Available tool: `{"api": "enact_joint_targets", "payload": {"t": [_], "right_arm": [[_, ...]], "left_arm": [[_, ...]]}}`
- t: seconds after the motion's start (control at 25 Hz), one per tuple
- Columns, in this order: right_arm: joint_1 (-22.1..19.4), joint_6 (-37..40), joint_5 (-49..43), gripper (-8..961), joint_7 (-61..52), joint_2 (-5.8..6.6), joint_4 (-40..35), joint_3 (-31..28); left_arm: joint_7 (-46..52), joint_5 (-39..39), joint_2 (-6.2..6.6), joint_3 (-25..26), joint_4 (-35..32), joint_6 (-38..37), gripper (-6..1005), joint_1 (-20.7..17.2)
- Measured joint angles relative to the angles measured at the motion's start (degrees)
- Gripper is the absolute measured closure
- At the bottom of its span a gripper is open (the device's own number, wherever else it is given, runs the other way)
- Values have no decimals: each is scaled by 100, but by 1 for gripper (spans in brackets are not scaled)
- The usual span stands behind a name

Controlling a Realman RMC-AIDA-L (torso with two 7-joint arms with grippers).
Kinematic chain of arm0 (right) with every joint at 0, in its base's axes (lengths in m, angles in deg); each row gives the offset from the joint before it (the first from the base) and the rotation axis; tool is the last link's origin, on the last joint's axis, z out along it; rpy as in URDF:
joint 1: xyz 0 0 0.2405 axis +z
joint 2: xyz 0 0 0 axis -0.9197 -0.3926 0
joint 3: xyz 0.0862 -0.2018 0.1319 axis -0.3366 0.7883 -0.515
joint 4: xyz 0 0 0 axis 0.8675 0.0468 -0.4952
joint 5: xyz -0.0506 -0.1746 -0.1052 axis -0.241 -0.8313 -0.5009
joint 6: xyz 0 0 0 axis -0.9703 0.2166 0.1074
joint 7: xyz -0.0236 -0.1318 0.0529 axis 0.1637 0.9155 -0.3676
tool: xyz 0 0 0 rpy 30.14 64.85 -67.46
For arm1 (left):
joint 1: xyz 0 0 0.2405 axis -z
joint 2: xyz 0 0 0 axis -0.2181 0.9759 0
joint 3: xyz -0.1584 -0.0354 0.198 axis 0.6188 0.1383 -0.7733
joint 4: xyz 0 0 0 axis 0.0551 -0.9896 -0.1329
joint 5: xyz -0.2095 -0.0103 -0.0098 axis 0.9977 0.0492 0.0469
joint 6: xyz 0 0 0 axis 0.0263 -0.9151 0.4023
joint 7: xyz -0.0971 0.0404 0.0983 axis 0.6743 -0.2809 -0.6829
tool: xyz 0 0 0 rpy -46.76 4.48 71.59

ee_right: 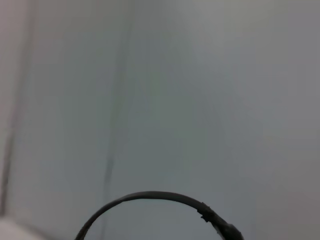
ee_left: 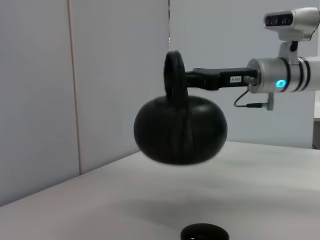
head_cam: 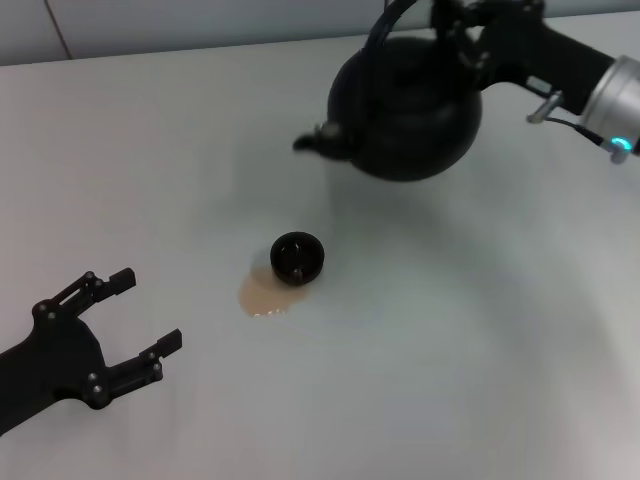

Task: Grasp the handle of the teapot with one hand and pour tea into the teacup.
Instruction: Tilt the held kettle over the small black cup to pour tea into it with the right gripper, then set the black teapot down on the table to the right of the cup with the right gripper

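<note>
Up in the air at the far right of the white table (head_cam: 480, 350): big black teapot (head_cam: 410, 110), hanging by its handle (ee_left: 173, 75) from the right gripper (head_cam: 455, 25), clamped tight on that hoop, spout pointing toward the left side. Down below, in the middle of the table, well apart from the pot: 1 small black teacup (head_cam: 297, 258), with a pale brown puddle of tea (head_cam: 262, 295) touching its near left side. Near the front left, low over the table: left gripper (head_cam: 145, 320), 2 fingers spread wide, holding nothing.
</note>
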Motion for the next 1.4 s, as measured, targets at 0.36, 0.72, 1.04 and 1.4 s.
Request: {"api": "enact_joint_targets", "payload": {"t": [0.36,0.72,1.04,1.4], "right_arm": [[-687,-95,866,840,-264,-14,638,-53],[-1275,-304,1645,820,1042,-42,1509,-53],[-1377,-308,1657,803,1498,-47,1625,-51],[-1436,-275,1660,784,1716,-47,1711,-40]], "left_arm": [[-38,0,0,0,125,15,136,72],[-41,0,-1,-44,139,35,136,132],[-41,-8,-1,-44,141,25,136,143],[-17,-26,6,-48,141,11,136,141]]}}
